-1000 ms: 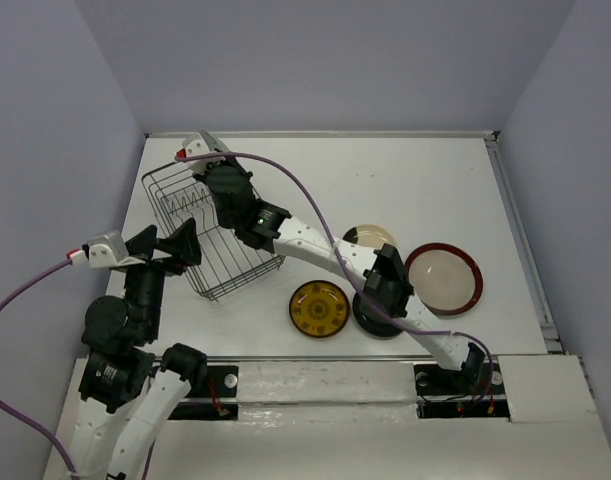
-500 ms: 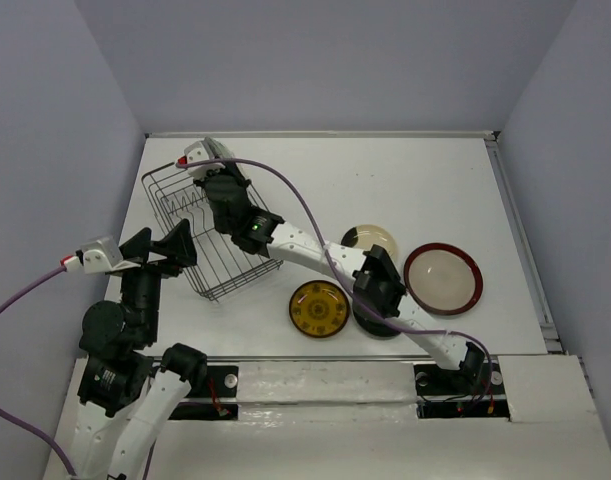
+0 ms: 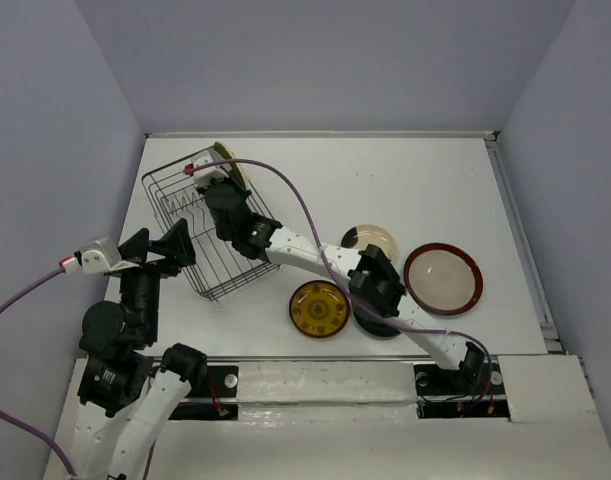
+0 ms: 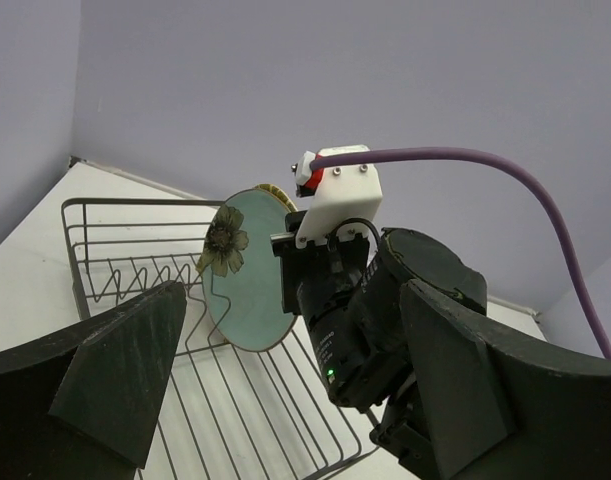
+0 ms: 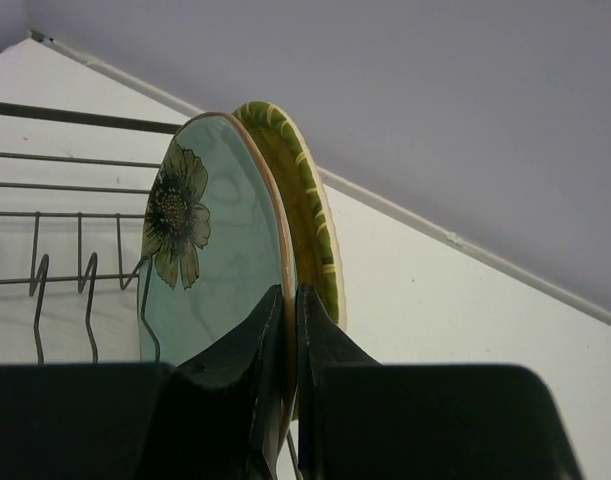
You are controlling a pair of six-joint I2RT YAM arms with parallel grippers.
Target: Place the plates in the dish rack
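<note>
Two dishes at the rack, four out on the white table: what am I captioning? asks the desk.

Photographer: Right gripper, fingers pinched on the rim of a pale teal plate with a flower print, holds it on edge at the far end of the dark wire dish rack. It is just in front of a yellow ribbed fan-shaped plate already standing there. Left gripper waits at the rack's near-left side, jaws wide apart, holding nothing.

Desk: What has changed in the last second?

Photographer: The right wrist has come down lower over the far end of the rack, so the yellow plate's edge now shows behind it from above. The left arm has barely stirred. (Whether the teal plate's lower edge touches the rack floor yet, neither wrist view settles.)

Desk: And for the job?

Photographer: I read it as the second plate about to be seated. It likely needs easing down into a slot before release, or it may tip against the yellow one. Left to load: the round yellow plate with dark pattern, the cream plate with dark patches, the large red-rimmed cream plate and the glossy black plate, the last partly under the right arm.
</note>
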